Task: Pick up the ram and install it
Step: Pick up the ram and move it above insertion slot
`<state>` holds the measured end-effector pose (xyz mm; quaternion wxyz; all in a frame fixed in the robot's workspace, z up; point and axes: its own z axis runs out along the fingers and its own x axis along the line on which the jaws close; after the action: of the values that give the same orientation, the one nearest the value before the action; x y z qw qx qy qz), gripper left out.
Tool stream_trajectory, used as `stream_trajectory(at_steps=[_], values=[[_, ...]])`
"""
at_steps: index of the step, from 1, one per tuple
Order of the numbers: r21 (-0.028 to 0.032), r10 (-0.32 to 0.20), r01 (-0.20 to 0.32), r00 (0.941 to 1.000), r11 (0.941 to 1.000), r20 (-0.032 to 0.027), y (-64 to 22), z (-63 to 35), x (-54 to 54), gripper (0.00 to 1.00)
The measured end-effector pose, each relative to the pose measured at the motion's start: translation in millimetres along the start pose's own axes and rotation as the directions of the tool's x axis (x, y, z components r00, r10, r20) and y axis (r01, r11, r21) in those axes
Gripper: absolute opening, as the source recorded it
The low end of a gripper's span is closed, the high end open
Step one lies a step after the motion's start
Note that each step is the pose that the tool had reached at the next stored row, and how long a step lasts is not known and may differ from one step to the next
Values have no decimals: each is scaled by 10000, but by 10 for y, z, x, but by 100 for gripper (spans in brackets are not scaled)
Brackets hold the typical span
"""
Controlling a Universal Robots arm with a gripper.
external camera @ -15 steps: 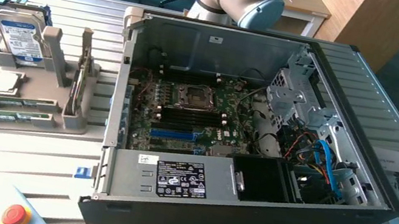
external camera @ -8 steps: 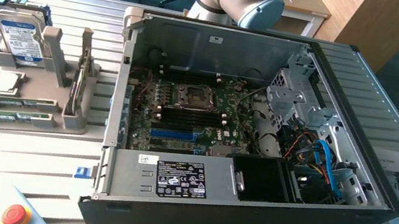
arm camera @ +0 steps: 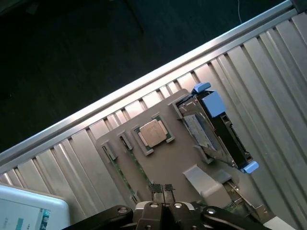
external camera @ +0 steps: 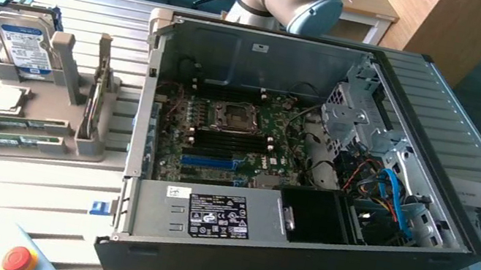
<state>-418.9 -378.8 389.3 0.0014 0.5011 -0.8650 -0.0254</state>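
At the exterior view's left, a grey holder (external camera: 55,110) is set on the ribbed table (external camera: 15,177). Parts are kept in it, presumably so that they can be pinched from above. A hard drive (external camera: 24,45) is propped upright at its back, a processor chip (external camera: 6,98) is laid flat in front, and two green sticks (external camera: 12,129) are sunk low in slots. The ram (external camera: 99,104) is judged to be one of the two green sticks low in the holder's slots, untouched. The gripper (arm camera: 163,188) is held above the holder, its fingertips pressed together on nothing. Further right, the computer case (external camera: 297,264) is laid open on its side, so the blue slot (external camera: 211,162) on the board is exposed from above.
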Motion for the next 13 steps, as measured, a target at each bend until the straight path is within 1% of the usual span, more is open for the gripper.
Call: stream_trajectory(at_steps=[3,7,10,13], values=[[-13,-496,496,9988,9988,-23,0,0,0,10],[-31,-1094,1094,9940,9940,-50,0,1,0,10],[-47,-1535,1535,9881,9881,-69,0,2,0,10],[-65,-1995,1994,9799,9799,-89,0,3,0,10]])
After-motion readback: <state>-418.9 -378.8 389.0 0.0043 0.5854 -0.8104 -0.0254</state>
